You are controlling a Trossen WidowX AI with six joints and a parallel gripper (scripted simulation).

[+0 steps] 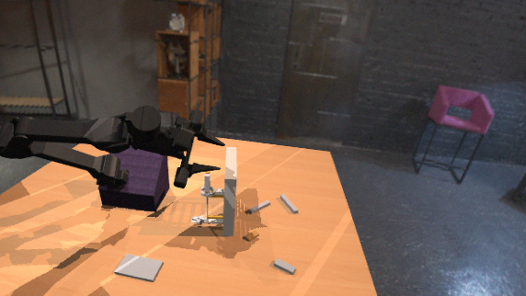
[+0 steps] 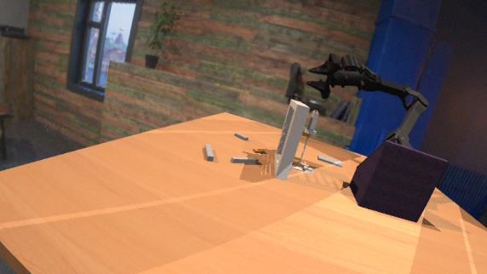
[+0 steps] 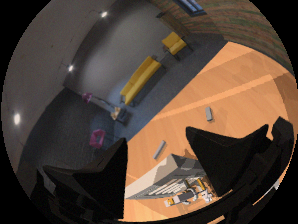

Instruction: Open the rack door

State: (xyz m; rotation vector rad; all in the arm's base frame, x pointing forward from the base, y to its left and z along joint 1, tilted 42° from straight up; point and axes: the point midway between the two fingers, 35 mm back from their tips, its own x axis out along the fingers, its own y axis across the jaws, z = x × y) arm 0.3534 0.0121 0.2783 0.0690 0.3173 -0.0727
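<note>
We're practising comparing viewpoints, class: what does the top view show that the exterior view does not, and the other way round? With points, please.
Only top: a pink chair (image 1: 483, 112) and a wooden shelf (image 1: 172, 98).
Only exterior: a window (image 2: 90, 53) and a potted plant (image 2: 151, 61).
Both: the open gripper (image 1: 222, 156) (image 2: 308, 77), the rack (image 1: 229, 202) (image 2: 292, 140) and the purple block (image 1: 133, 198) (image 2: 396, 183).

You have a dark brick wall (image 1: 405, 55) behind a glossy blue-grey floor (image 1: 395, 221), where a pink stool (image 1: 483, 112) (image 3: 97, 138) stands near an orange-brown shelf unit (image 1: 173, 96); your exterior view shows a wall of mixed wooden planks (image 2: 238, 42), a bright window (image 2: 117, 40), a potted plant (image 2: 151, 60) and a blue column (image 2: 396, 64), while your wrist view catches a yellow sofa (image 3: 140, 80), a yellow chair (image 3: 174, 43) and small glowing lamps
</note>
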